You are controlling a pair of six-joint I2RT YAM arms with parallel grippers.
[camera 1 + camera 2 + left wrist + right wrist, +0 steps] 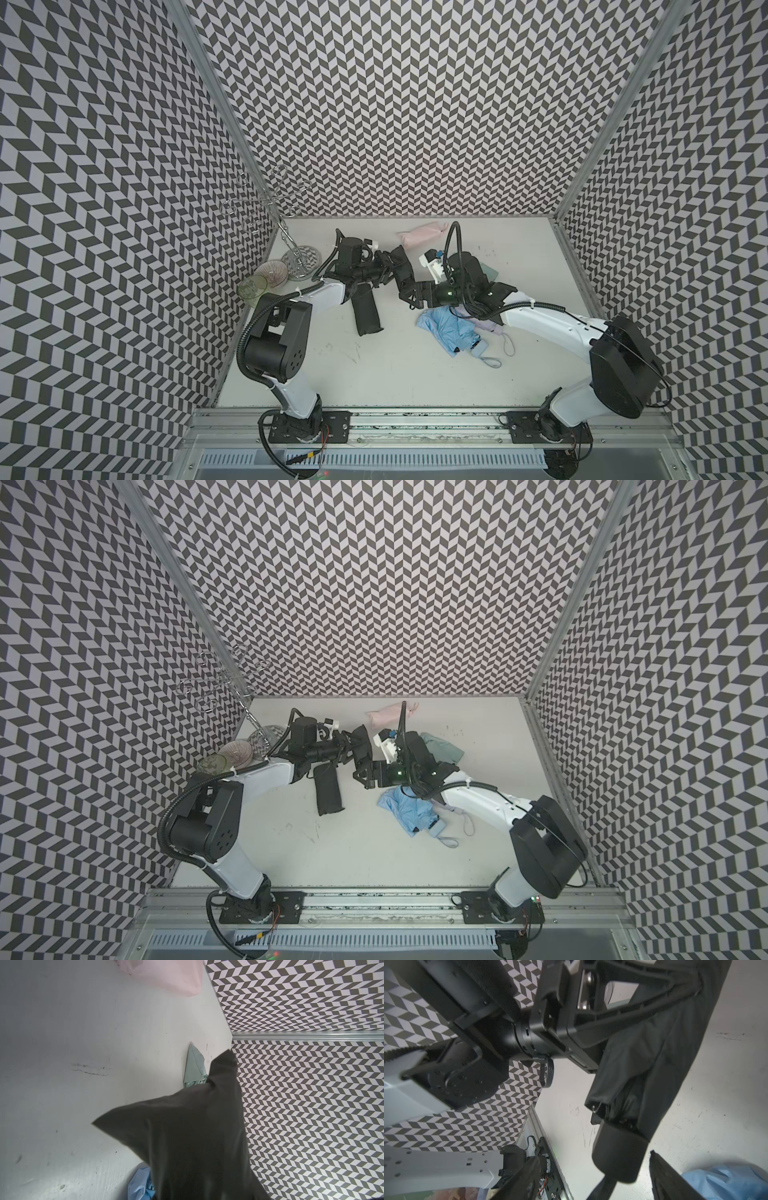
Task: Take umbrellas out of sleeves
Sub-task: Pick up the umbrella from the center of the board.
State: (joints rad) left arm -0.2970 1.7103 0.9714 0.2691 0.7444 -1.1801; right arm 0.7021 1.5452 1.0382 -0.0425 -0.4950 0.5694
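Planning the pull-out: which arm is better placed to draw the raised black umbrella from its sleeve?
Right. The left gripper clamps the black sleeve, while the open right gripper flanks the black umbrella handle.

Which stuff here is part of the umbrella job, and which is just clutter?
Job: black umbrella held by left gripper, second black umbrella, pink umbrella, light blue umbrella, lavender umbrella, mint umbrella, right gripper.
Clutter: green glass, ribbed glass, wire rack.
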